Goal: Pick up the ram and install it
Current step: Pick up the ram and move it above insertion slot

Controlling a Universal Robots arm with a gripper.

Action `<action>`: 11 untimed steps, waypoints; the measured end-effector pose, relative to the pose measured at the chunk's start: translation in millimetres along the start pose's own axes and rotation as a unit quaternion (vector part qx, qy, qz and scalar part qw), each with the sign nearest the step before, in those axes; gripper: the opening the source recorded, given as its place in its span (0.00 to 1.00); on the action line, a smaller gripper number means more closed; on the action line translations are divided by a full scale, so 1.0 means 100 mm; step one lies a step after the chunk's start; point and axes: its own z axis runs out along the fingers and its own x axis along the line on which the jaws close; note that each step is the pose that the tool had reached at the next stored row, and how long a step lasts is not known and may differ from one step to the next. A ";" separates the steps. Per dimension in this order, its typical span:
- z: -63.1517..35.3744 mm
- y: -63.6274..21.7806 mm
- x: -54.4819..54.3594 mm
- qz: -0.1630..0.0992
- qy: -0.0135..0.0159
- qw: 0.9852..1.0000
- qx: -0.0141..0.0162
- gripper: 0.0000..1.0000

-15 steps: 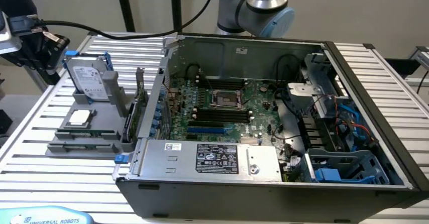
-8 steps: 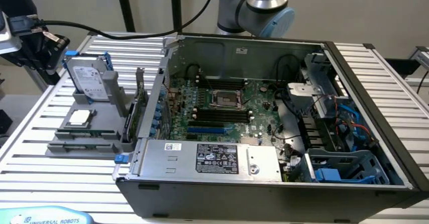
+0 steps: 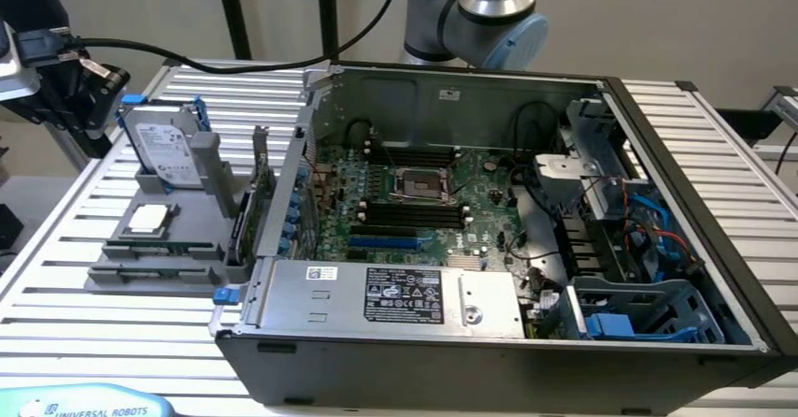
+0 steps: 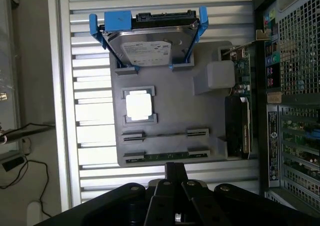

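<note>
Case point(image 3: 499, 352): open, it lies to one side of the gripper point(image 4: 175, 168).
Holder point(image 4: 170, 110): grey tray ahead of the gripper, just beside the case.
Drive point(image 4: 150, 48): stands at the holder's end far from the gripper.
Gripper: fingers pressed together and holding nothing; the ram is the nearest part to it.
Ram point(image 4: 160, 157): stands on its edge in the holder's nearest slot, just ahead of the fingertips and, I judge, not touched. Its long axis runs across the direction the fingers point.
</note>
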 end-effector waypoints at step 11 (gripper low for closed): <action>0.001 0.000 0.00 -0.072 0.004 0.997 -0.001 0.11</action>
